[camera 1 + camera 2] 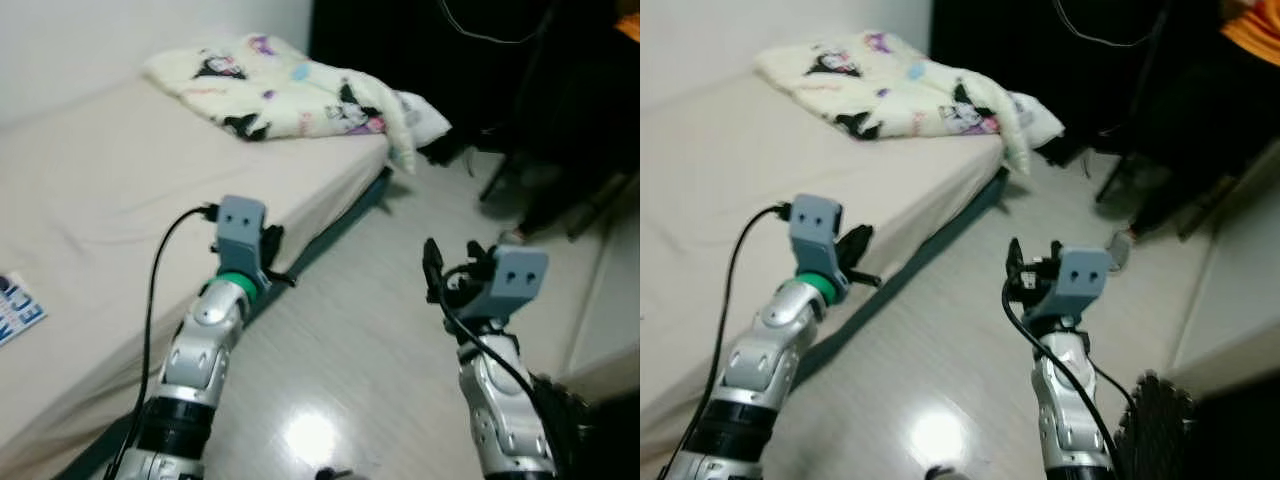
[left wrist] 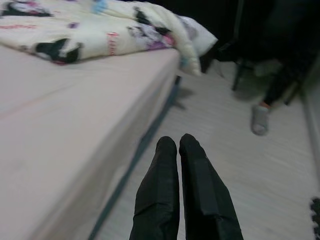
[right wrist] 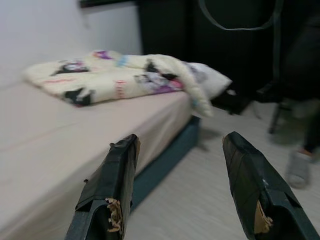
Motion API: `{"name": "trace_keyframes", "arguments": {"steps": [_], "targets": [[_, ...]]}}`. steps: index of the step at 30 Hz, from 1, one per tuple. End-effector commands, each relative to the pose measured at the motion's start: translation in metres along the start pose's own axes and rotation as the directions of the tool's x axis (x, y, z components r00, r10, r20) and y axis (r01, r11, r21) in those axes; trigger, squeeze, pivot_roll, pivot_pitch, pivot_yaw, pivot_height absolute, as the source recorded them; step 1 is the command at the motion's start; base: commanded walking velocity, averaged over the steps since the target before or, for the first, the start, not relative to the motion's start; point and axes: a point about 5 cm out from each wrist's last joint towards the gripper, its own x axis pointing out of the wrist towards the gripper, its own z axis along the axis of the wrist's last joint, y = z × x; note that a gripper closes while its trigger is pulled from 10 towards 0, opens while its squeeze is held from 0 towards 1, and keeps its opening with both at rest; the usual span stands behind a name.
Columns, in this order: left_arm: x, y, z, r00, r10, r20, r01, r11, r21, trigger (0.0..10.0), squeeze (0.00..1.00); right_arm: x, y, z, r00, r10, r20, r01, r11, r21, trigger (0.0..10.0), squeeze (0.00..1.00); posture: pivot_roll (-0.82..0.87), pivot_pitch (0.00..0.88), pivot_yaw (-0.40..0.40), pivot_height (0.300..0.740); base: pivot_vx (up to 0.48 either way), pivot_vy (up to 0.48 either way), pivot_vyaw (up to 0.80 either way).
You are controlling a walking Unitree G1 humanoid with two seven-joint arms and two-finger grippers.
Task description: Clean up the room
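Left hand [image 1: 272, 252], centre frame at the bed [image 1: 90, 190] edge, fingers together, empty. Right hand [image 1: 434, 270], lower right over floor [image 1: 350, 330], fingers apart, empty. Crumpled blanket [image 1: 290, 90] upper centre on bed, corner overhanging. Risk: reaching from here falls short; approach closer first.

- The pale floor [image 1: 400, 330] between both grippers is free and gives open passage.
- The bed [image 1: 100, 200] blocks the left side.
- A folded blanket [image 1: 290, 85] covers the bed's far end.
- Dark furniture [image 1: 560, 110] closes the far right.
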Motion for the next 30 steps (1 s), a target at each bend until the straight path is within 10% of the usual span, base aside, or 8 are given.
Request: {"name": "trace_keyframes", "arguments": {"steps": [1, 14, 30], "targets": [[-0.001, -0.005, -0.005, 1.000, -0.016, -0.009, 0.016, 1.000, 0.011, 10.0, 0.00, -0.003, -0.004, -0.002, 1.000, -0.011, -0.012, 0.011, 1.000, -0.004, 10.0, 0.00, -0.10, 0.086, 0.018, 0.740, 0.000, 0.000, -0.80], [-0.011, 0.005, -0.012, 1.000, -0.021, -0.012, 0.022, 0.994, 0.110, 10.0, 0.00, -0.003, -0.009, -0.007, 0.996, 0.090, -0.022, -0.092, 0.974, -0.205, 10.0, 0.00, -0.07, 0.074, 0.013, 0.740, 0.000, 0.000, -0.80], [-0.007, 0.000, -0.009, 1.000, -0.026, 0.015, 0.024, 0.994, 0.111, 10.0, 0.00, 0.002, -0.015, -0.001, 0.999, 0.040, 0.007, -0.039, 0.989, -0.140, 10.0, 0.00, -0.08, 0.057, 0.017, 0.740, 0.000, 0.000, -0.80]]}}
